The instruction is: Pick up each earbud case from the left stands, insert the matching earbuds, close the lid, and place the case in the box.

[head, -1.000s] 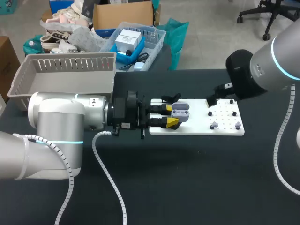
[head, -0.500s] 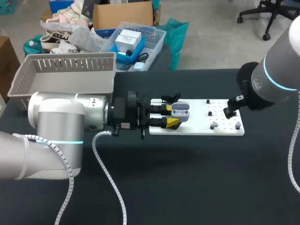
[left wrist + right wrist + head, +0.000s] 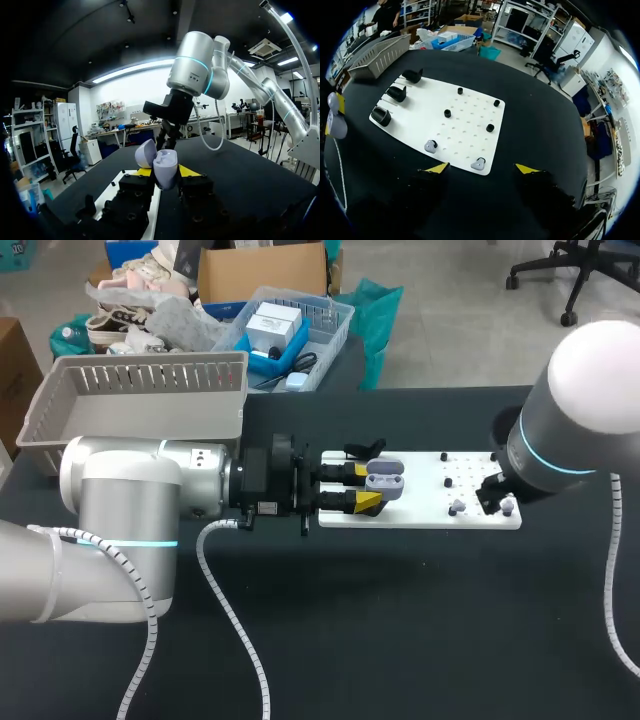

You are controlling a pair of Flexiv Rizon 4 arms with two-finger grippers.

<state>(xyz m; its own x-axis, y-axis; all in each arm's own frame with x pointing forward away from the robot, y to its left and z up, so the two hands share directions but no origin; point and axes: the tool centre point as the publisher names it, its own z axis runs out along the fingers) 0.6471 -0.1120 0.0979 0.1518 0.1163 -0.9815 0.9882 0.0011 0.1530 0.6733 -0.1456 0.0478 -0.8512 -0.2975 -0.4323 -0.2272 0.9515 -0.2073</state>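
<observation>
Over the left end of the white board, our left claw pinches the earbud case from both sides. Its lid is swung open and its wells are turned upward. At the board's other end our right claw hangs with its fingers spread, just above two loose pieces. One grey earbud lies ahead of one yellow tip, and the second earbud sits between the tips near the board's edge. We judge the step in hand to be taking an earbud for the waiting case. To do it well, we should centre the spread fingers on a single earbud and come straight down, clear of the black pegs. We should then close gently, since so small and rounded a piece may squirt sideways. The left claw should hold its grip firm and level so that the wells stay presented. We must also check which well matches the earbud before lowering it in. The grey box waits at the desk's far left corner, well apart from the case. We can read no brand, label or writing on the case, the earbuds or the board.
</observation>
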